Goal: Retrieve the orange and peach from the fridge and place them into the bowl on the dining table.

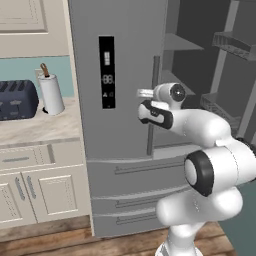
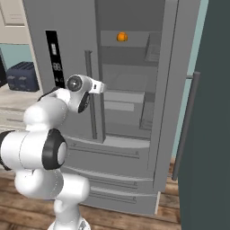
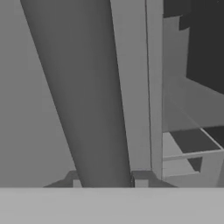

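With your claw [image 3: 107, 183] clenched on the left door's long grey steel bar handle [image 3: 94, 96] of the tall grey steel fridge [image 1: 120, 75], expect a stiff, heavy swing; the small round orange [image 2: 121, 37] waits on its upper shelf.

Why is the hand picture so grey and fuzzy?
In the hand view the fridge handle sits right against the camera between the gripper tips, so it looks huge, soft and colourless. In the right base view the light is even, and the orange is bright but a little blurry.
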Robot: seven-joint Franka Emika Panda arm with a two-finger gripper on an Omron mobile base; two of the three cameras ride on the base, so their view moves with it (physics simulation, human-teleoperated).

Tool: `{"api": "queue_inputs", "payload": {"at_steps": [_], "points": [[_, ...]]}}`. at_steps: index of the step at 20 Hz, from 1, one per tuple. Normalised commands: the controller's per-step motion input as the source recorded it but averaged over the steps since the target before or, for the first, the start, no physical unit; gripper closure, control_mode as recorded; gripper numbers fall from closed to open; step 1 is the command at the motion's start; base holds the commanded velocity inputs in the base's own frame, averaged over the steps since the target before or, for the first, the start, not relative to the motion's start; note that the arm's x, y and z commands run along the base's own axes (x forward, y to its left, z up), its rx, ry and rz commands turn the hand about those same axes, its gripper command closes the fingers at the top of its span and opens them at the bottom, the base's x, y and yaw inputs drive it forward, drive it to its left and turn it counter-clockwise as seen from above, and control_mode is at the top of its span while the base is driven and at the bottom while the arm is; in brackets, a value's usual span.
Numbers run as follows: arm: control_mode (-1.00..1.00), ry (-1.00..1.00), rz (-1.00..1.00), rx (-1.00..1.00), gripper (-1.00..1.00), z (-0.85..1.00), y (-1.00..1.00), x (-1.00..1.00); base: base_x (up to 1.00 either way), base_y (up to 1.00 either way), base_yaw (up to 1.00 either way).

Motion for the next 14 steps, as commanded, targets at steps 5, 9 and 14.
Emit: {"api": "queue_inputs", "payload": {"at_steps": [5, 9, 14], "points": [[-1.0, 0.37, 0.0, -0.04, 1.0, 0.67, 0.56, -1.0, 0.0, 0.0, 0.0], [-1.0, 0.4, 0.0, -0.03, 1.0, 0.71, 0.78, -0.94, 0.0, 0.0, 0.0], [-1.0, 0.35, 0.03, -0.1, 1.0, 0.71, 0.79, -0.54, 0.0, 0.0, 0.0]]}}
